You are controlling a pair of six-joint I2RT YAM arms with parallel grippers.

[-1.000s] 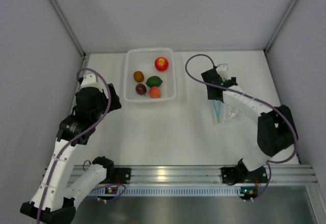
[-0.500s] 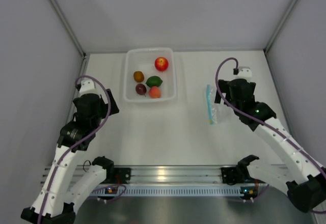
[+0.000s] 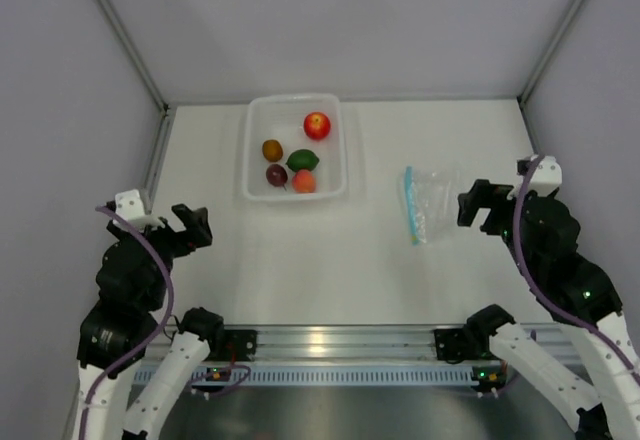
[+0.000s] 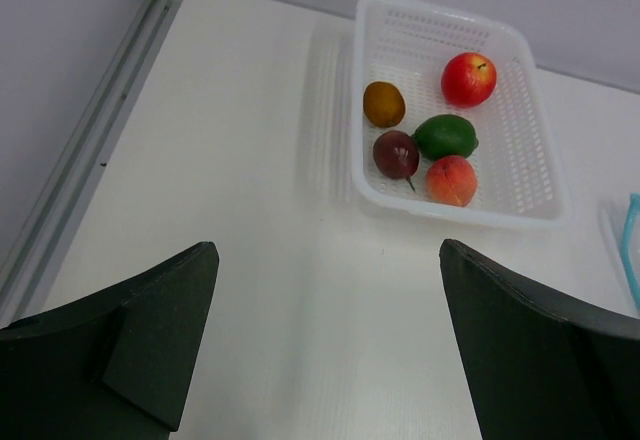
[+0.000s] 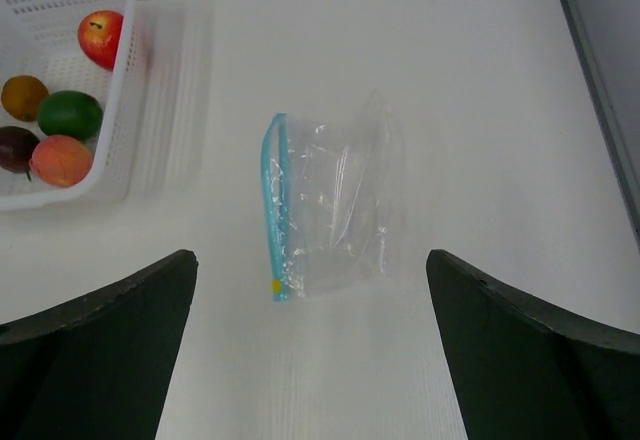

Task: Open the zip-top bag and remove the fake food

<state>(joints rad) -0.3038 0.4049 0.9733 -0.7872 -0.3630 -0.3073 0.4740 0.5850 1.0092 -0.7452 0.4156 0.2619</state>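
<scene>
Clearly, the bag (image 3: 428, 203) lies flat on the right half of the tabletop (image 3: 330, 250), between the white basket (image 3: 258, 120) and the right gripper (image 5: 310, 260), and it touches neither of them. Its blue zip strip (image 3: 410, 205) forms the left edge, so the mouth of the bag points toward the side of the basket. The strip runs from the far side of the tabletop toward the near side, almost straight, and this is also the long axis of the bag. The plastic is clear and full of wrinkles that catch the light, and a small yellow spot sits at the near end of the strip. The toy fruits are all inside the basket: the red fruit (image 3: 317, 125) at the far side, the brownish-orange fruit (image 3: 272, 149) and the green fruit (image 3: 303, 159) in the middle, and the dark maroon fruit (image 3: 277, 173) beside the orange fruit (image 3: 304, 181) at the near side. The right gripper hangs over the tabletop near the bag with its fingers wide apart and holds nothing. The left gripper (image 4: 328, 260) is also spread wide, above the bare tabletop on the near left, well apart from the basket.
</scene>
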